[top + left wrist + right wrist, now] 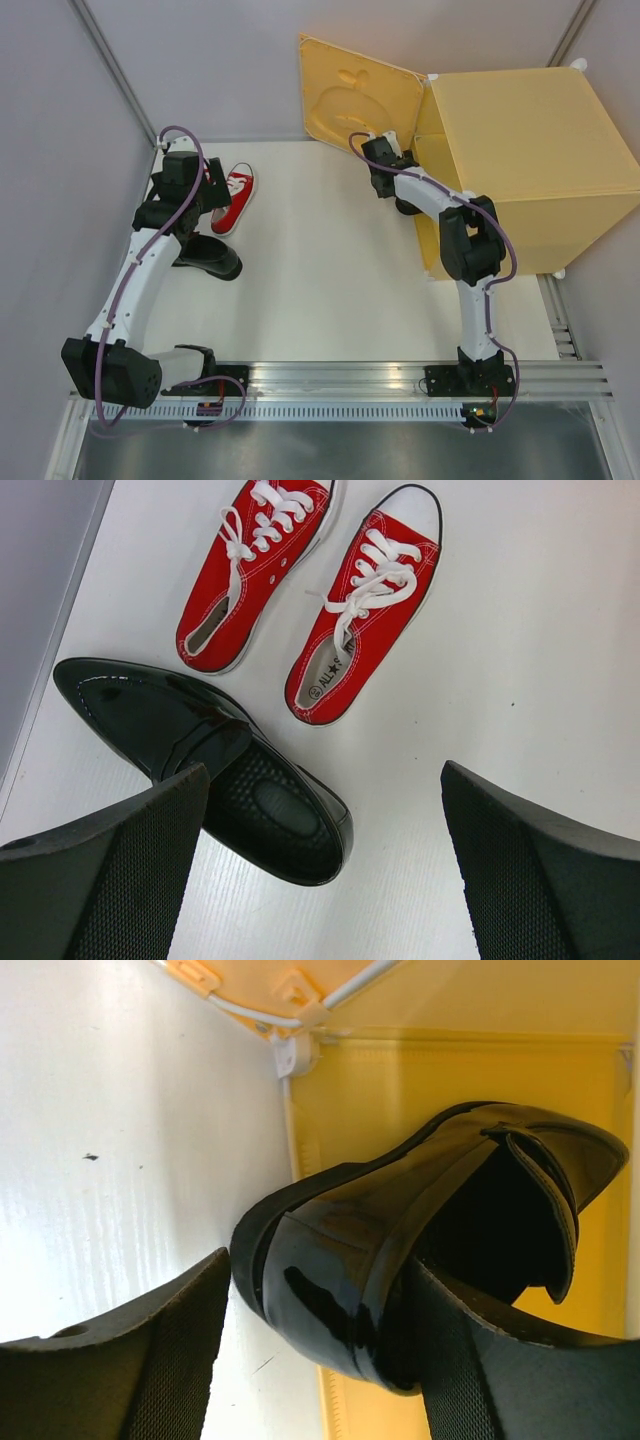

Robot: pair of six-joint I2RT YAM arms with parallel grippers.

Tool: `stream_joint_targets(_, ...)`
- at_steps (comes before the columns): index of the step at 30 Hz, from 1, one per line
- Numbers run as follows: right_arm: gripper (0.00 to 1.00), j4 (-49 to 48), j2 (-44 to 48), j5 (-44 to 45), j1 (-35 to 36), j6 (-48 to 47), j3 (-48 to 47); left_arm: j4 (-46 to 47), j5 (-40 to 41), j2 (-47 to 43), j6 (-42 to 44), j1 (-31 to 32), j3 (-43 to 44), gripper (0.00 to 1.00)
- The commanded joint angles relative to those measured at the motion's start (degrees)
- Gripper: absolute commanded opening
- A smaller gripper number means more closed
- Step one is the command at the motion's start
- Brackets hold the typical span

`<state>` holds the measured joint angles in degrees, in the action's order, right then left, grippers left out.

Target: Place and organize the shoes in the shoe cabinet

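Two red sneakers [255, 570] [365, 610] lie side by side on the white table, one showing in the top view [235, 197]. A black dress shoe [200, 750] lies just below them, also seen from above [208, 256]. My left gripper [322, 770] hovers open and empty above this shoe's heel end [200, 190]. The yellow shoe cabinet [530, 130] stands at the right with its door [350, 95] swung open. My right gripper [320, 1270] is at the opening [392, 172]. It is partly open around the heel of the second black dress shoe [400, 1220], one finger inside it. The shoe is tilted, toe into the cabinet.
Grey walls enclose the table at left, back and right. A metal rail [400, 380] runs along the near edge by the arm bases. A white corner connector [295, 1055] marks the cabinet's front lower edge beside the tilted shoe.
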<state>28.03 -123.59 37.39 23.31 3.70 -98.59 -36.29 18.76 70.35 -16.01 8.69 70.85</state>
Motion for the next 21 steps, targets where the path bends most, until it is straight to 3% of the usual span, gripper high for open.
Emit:
stream_joint_targets(1,0.75,-0.69,3.88,2.16,1.38,-1.07,-0.91,1.31,-1.45,0.23,-1.48,-0.34,0.17,1.0)
stream_joint_targets(14,0.83,-0.87,8.36,1.91,4.28,-2.48,-1.96,1.23,-1.8,0.05,-1.66,-0.43,0.25,1.0)
stream_joint_targets(21,0.82,-3.68,10.74,-10.48,5.96,1.38,2.95,1.23,-1.8,-0.03,-1.74,-0.51,0.25,1.0)
